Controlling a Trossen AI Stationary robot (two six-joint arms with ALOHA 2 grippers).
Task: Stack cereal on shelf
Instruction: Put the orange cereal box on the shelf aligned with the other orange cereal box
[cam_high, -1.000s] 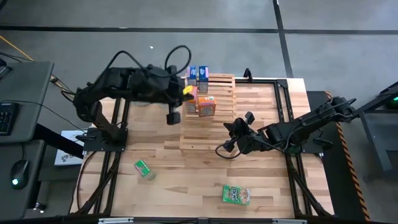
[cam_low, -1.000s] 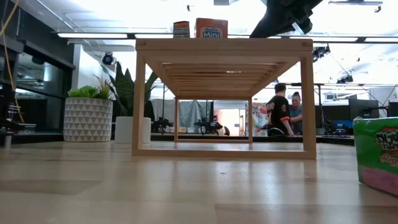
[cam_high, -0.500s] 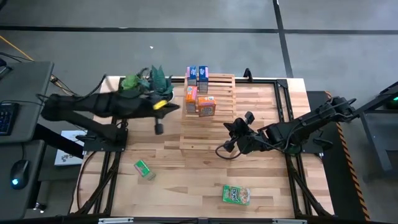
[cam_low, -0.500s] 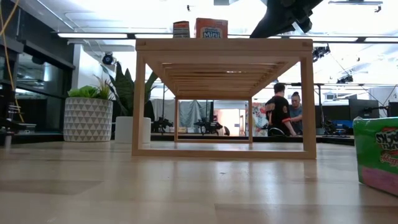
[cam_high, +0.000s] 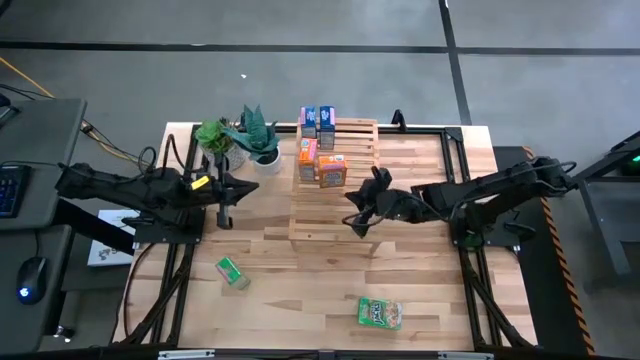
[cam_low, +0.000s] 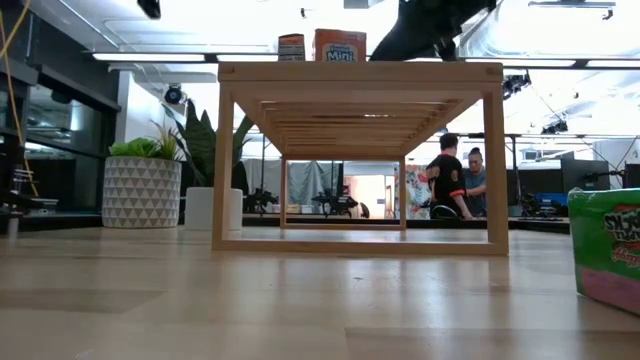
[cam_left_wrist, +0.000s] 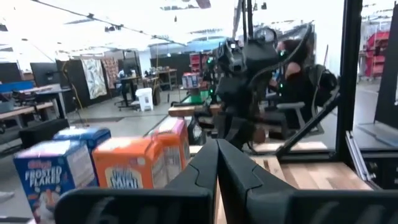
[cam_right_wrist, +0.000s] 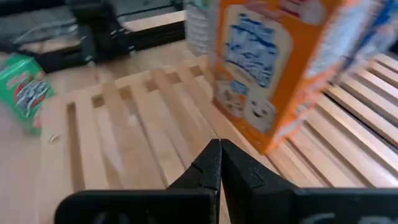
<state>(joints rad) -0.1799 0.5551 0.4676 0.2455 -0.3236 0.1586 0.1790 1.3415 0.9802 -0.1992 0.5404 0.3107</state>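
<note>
the shelf (cam_high: 335, 185) is standing at the middle of the table (cam_high: 300, 300). four boxes of cereal are sitting on its far end: two blue boxes (cam_high: 318, 124) at the far edge and two orange boxes (cam_high: 325, 166) just in front of them, all upright and close together. two green boxes are lying on the tabletop, not yet stacked: one green box (cam_high: 232, 271) toward the left side, near the front, and a second green box (cam_high: 380, 314) near the front edge, right of centre. the two are lying well apart from the shelf.

the left gripper (cam_high: 224, 210) is hanging over the table left of the shelf, near the potted plants (cam_high: 240, 135). in the left wrist view its fingers (cam_left_wrist: 205, 168) are pressing together and holding nothing. the right gripper (cam_high: 357, 218) is hovering over the shelf's slats, just in front of the orange boxes. in the right wrist view its fingers (cam_right_wrist: 211, 163) are also closing tip to tip, empty, with an orange box (cam_right_wrist: 273, 62) standing just ahead.

handling, as a judgement: the boxes are appearing to be small printed cardboard, so they are likely light, fairly stiff along the edges, and yielding on the broad faces. the printed surface is probably smooth and may be slipping under a weak grip, while a hard squeeze may be denting the panel. the recommended hold is across the narrow thickness of a green box, near its middle, so that it is not swinging when lifted. both grippers are needing to open before any pick.
</note>
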